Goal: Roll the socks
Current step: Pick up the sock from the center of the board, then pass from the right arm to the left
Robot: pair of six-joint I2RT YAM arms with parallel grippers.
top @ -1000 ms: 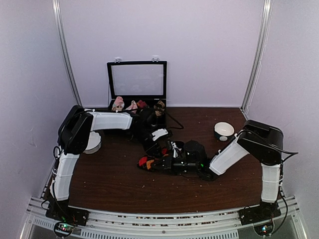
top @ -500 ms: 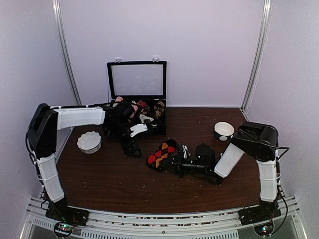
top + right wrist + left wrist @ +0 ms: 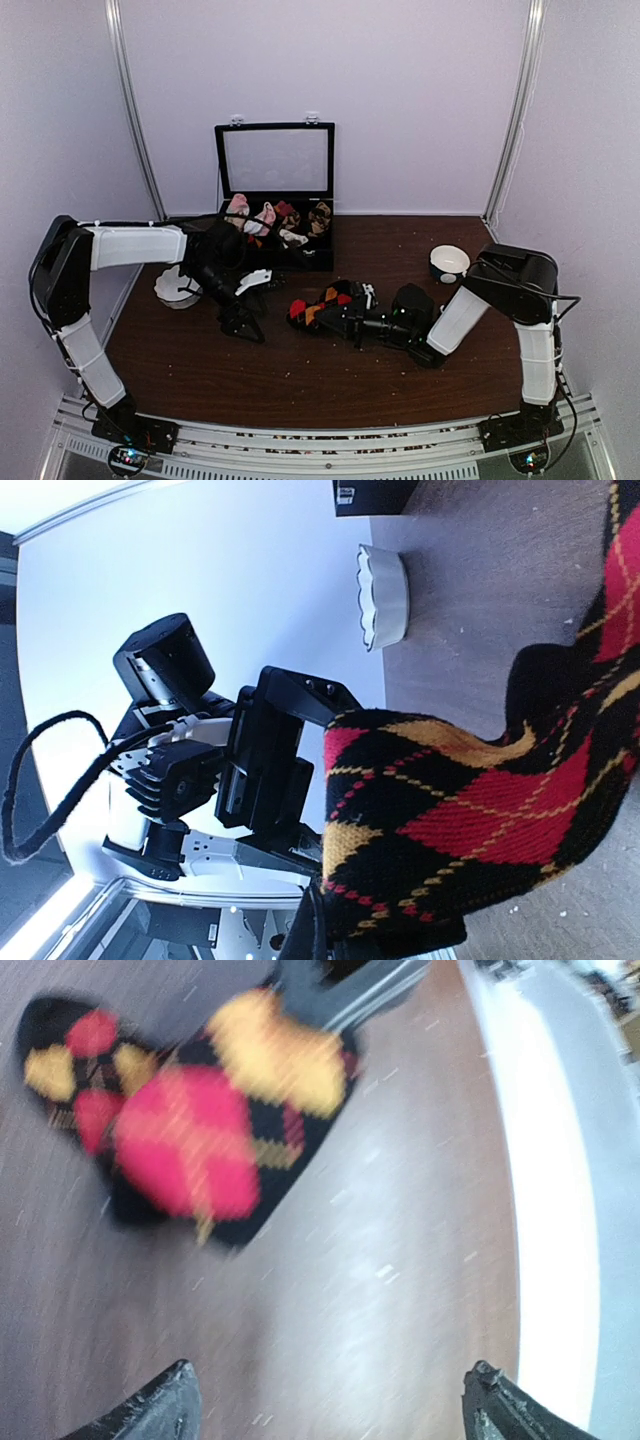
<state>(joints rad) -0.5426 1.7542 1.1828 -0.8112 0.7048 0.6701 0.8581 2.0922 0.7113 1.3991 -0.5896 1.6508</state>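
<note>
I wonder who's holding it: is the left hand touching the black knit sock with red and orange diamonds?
Apart. Left wrist view shows bare table between the left hand and the sock.

You see the argyle socks (image 3: 322, 303) in a crumpled bundle over the middle of the bench (image 3: 250, 375); the knit is black, set with red and orange-yellow diamonds crossed by thin gold lines; from above the bundle runs left to right, its red patches at the left end; the left wrist view shows it (image 3: 190, 1120) blurred, held up off the wood; the right wrist view has the fabric (image 3: 450, 810) close up, folded and rumpled, not rolled; you cannot tell one sock from two.
</note>
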